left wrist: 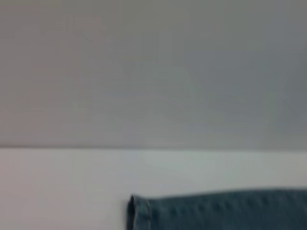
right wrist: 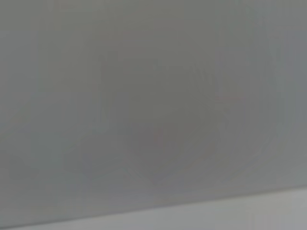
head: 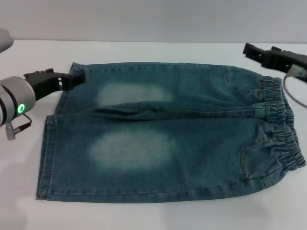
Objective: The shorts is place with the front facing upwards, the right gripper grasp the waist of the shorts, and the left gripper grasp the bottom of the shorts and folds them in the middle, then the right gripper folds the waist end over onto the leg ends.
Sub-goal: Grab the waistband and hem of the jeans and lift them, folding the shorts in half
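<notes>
My jaws' spread I cannot tell: left gripper (head: pixel 76 78) at the shorts' (head: pixel 168 134) far hem corner, right gripper (head: pixel 252 51) beyond the waistband

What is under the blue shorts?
The shorts lie flat on a white table, which shows all around them. Whatever lies directly beneath the denim is covered. The left gripper sits at the far leg hem.

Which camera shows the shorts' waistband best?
The head view: the waistband shows whole there, puckered, at the shorts' right end, near the right gripper. The left wrist view catches only a hemmed leg corner; the right wrist view shows no shorts.
</notes>
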Robot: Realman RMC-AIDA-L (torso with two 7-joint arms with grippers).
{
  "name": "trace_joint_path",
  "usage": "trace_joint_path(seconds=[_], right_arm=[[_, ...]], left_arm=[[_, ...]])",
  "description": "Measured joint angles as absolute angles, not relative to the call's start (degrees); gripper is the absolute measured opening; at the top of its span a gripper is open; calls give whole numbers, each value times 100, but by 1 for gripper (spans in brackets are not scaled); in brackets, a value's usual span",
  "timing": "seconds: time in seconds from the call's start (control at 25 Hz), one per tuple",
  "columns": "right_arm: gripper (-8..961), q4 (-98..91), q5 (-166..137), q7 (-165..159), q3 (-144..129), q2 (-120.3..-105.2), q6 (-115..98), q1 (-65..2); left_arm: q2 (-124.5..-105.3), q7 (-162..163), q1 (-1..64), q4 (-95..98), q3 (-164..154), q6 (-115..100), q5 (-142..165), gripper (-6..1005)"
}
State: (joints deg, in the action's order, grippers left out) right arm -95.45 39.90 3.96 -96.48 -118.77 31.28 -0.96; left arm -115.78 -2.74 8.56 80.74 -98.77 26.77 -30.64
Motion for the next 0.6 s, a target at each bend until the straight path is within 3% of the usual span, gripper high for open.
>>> trace_joint_path(seconds=[0.12,0.2,0.6], right_arm=[[695,-10030,4190,268,-9200,-11882,4202,-150],[695,-10205,4412,256,-8887,-11878,4840,-235],[695,-10471,4971,307,-7502,-11874,6668,-440]], left_arm=[[-11771,-675,910,8509,-9379,3796,-3081,844],[-11800,-733,1014,8701,-9174,4392,-3090,844],[-11780,-788,1340,9029,-8634,5978,-3050,843]])
